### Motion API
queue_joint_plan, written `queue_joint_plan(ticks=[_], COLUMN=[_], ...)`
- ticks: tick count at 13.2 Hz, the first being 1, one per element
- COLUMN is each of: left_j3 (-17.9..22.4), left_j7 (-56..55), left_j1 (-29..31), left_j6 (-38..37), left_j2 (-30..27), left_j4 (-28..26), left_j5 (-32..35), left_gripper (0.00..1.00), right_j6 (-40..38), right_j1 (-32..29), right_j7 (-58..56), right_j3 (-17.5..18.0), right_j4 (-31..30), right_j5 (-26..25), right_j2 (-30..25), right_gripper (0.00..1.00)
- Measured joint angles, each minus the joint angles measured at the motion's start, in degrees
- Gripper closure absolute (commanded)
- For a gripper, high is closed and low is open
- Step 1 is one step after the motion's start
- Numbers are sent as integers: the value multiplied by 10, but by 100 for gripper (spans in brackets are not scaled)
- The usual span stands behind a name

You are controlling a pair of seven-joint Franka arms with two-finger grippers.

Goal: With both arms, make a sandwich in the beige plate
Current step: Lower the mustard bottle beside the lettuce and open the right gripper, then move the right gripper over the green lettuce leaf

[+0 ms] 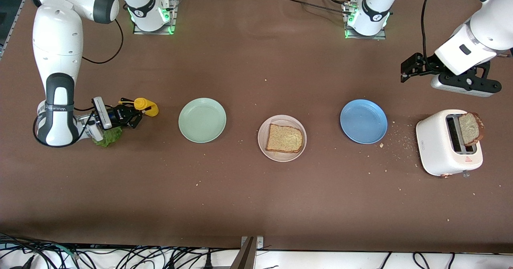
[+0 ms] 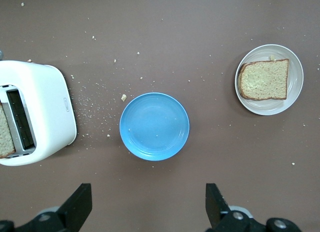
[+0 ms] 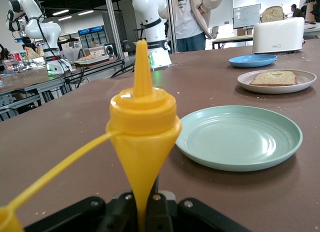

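Observation:
The beige plate [image 1: 280, 120] sits mid-table with one brown bread slice [image 1: 284, 138] on it; both also show in the left wrist view, plate [image 2: 270, 108] and slice [image 2: 263, 79]. A second slice [image 1: 471, 128] stands in the white toaster [image 1: 441, 140]. The green lettuce leaf [image 1: 108, 136] lies on the table under the right arm's wrist. My right gripper [image 1: 134, 114] is low at the right arm's end, shut on a yellow squeeze bottle [image 1: 146, 106], which fills the right wrist view [image 3: 142, 122]. My left gripper [image 1: 409, 69] is open and empty over bare table near the toaster.
A mint-green plate [image 1: 202, 120] lies between the bottle and the beige plate. A blue plate [image 1: 363, 121] lies between the beige plate and the toaster. Crumbs are scattered around the toaster and blue plate.

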Motion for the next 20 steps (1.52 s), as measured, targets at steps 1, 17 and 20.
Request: queue_joint_plan(ticks=[1, 17, 20], left_j3=[0, 0, 0], left_j7=[0, 0, 0], left_j1=[0, 0, 0], left_j6=[0, 0, 0], left_j2=[0, 0, 0], left_j4=[0, 0, 0], left_j5=[0, 0, 0], left_gripper=[0, 0, 0], right_j6=[0, 38, 37], right_j1=[0, -5, 58], right_j7=[0, 231, 345], right_j3=[0, -109, -219], right_j4=[0, 63, 99], right_j5=[0, -64, -66], right_j2=[1, 5, -3], right_gripper=[72, 13, 10])
